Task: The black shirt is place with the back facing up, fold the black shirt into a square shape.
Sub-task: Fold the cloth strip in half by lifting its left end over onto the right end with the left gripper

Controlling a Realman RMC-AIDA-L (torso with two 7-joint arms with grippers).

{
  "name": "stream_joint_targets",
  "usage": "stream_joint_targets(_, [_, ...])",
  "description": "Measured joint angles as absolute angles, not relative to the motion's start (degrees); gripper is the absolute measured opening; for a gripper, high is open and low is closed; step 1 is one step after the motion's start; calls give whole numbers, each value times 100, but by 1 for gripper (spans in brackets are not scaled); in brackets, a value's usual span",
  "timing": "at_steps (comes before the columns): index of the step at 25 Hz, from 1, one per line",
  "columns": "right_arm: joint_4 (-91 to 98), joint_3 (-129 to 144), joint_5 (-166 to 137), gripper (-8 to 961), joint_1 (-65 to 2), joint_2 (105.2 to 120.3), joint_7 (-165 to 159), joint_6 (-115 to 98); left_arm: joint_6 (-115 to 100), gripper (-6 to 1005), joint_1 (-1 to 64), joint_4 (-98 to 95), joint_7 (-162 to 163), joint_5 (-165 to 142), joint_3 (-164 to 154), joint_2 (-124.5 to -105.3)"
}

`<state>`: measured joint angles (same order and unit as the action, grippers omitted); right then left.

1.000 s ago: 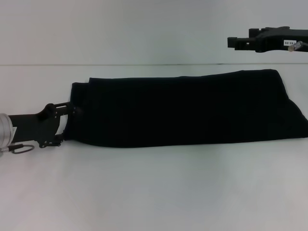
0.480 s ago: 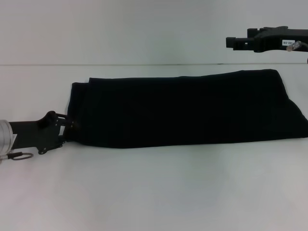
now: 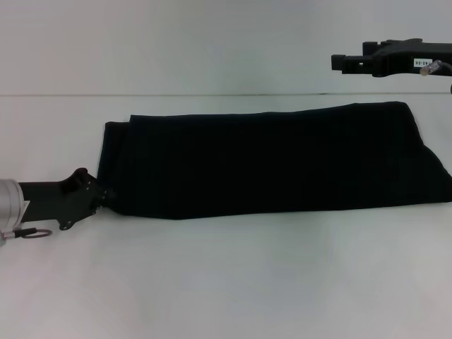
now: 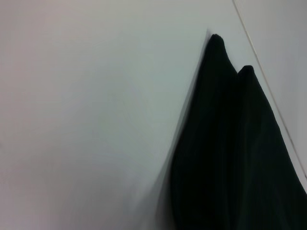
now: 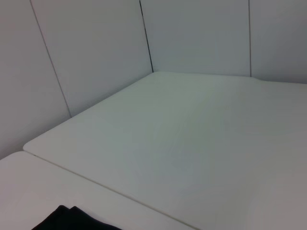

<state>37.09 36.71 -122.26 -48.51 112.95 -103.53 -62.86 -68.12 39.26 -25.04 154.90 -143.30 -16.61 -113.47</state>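
Observation:
The black shirt (image 3: 275, 159) lies on the white table (image 3: 226, 282) as a long folded band running left to right, plain side up. My left gripper (image 3: 106, 198) is low at the band's near left corner, shut on the cloth's edge. The left wrist view shows two pointed folds of the shirt (image 4: 240, 158) stretching away over the table. My right gripper (image 3: 337, 62) hangs high above the back right, well clear of the shirt. Only a small corner of the shirt (image 5: 72, 218) appears in the right wrist view.
A seam (image 3: 212, 94) crosses the table behind the shirt, with pale wall panels (image 5: 96, 57) beyond it. The shirt's right end reaches the edge of the head view. White table surface stretches in front of the shirt.
The left gripper's fingers have drawn together on the shirt's left corner, and it has dropped slightly toward the table's front. The right arm has stayed in place.

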Motion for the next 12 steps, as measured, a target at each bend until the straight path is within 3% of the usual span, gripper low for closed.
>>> stream_joint_targets(2, [3709, 3672, -12226, 885, -4846, 11303, -10349, -6285, -6823, 51, 3906, -2505, 15435, -14330, -1661, -11351])
stream_joint_targets(7, [3709, 3659, -12226, 885, -4843, 11351, -10312, -6268, -6947, 51, 3822, -2526, 15176, -14328, -1626, -11366])
stream_joint_targets(12, [3709, 3674, -12226, 885, -4847, 11448, -10320, -6158, -7457, 50, 3309, -2874, 14305, -14141, -1037, -11398])
